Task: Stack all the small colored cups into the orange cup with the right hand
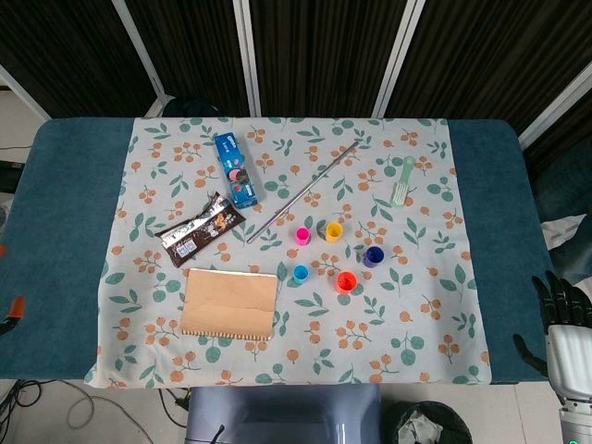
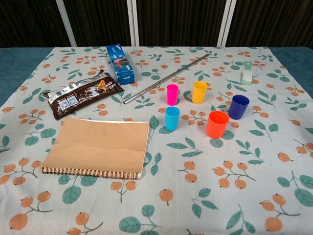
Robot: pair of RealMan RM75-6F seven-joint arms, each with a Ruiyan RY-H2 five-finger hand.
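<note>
Notebook (image 2: 98, 147) nearest — blue box (image 2: 120, 63) lettering too small to read.

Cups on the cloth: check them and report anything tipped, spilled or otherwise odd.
Nothing stands out. The orange cup, blue cup, pink cup, yellow cup and purple cup all stand upright, mouths up, apart from each other and unstacked. No spill shows. The right hand is off to the side, holding nothing.

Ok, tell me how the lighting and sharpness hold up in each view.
Head view: even overhead light, soft short shadows beside the small orange plastic cup, slight glare on the long metal rod; the right robot hand sits dim at the frame edge. Chest view: sharp, glossy highlights on the brown foil snack wrapper.
</note>
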